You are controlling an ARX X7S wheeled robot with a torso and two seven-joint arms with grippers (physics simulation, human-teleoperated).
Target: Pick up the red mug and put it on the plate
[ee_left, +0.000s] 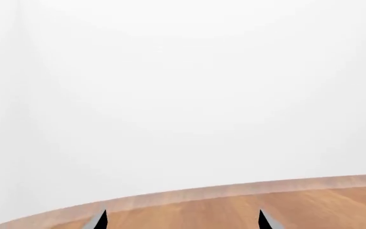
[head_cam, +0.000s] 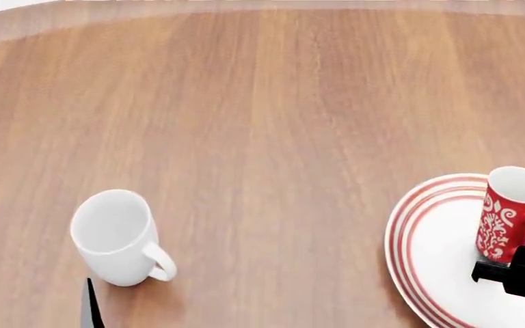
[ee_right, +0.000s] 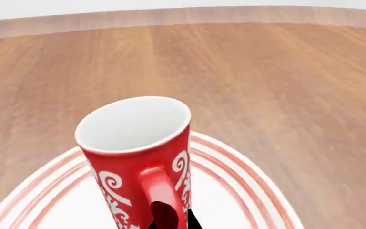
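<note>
Right in front of the right gripper (head_cam: 518, 270), on the plate (head_cam: 431, 256), stands the red mug (head_cam: 511, 213). It is red with white swirls, white inside, and it stands up straight. Its handle points toward the dark fingers. From the head view, the gripper sits low beside the mug, right by the handle. In the right wrist view the red mug (ee_right: 141, 157) fills the middle, and a dark finger tip (ee_right: 190, 220) peeks out just below the handle. I cannot tell if the fingers are squeezing the handle or just sitting next to it, because most of them are hidden.

The plate (ee_right: 247, 191) is round and white with red rings near its rim. It rests on the brown wooden table (head_cam: 262, 116). The mug is near the middle of the plate, close to the fingers.

Over by the left gripper (head_cam: 35, 301), two dark finger tips poke up with a wide gap between them, so they are open and hold nothing. A plain white mug (head_cam: 117, 237) stands just past them, its handle turned toward the plate. In the left wrist view, the left gripper (ee_left: 181, 220) shows the same two spread tips over the table (ee_left: 285, 205), with a white wall (ee_left: 183, 95) behind.
</note>
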